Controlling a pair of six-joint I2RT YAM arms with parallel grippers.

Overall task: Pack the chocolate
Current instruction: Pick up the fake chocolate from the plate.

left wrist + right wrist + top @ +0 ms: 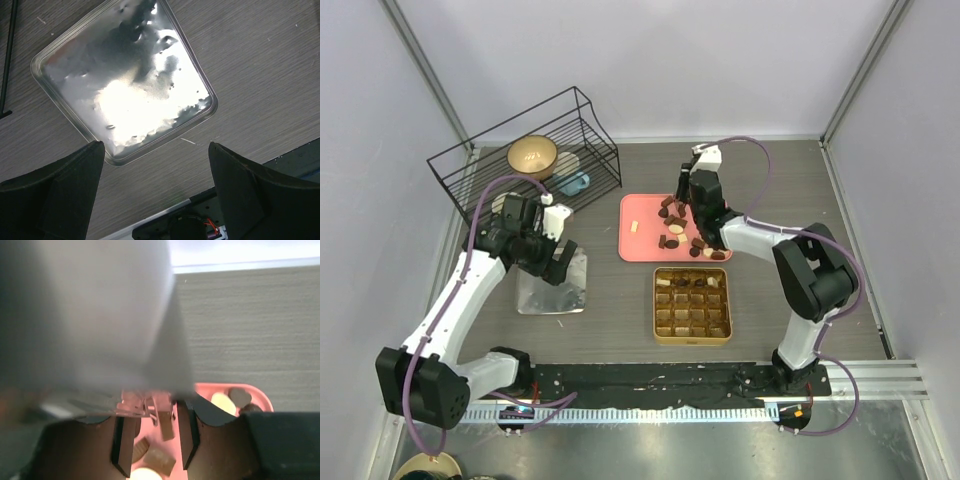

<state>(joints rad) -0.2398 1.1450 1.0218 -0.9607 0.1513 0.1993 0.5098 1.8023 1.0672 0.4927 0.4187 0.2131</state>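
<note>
Chocolate (165, 424) below right pincer (154, 440)

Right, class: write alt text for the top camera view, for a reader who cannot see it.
On a grey table, the right tool is over a pink tray of chocolates, just beyond a gold tin. The left tool is over a silver lid, near a wire basket.

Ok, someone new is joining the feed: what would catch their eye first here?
Probably the pink tray at mid-table, strewn with chocolate, with the right gripper hovering over it and the gold tin just nearer the arms, some cells holding pieces. Next, the shiny silver lid lying flat at the left under the open left gripper.
</note>
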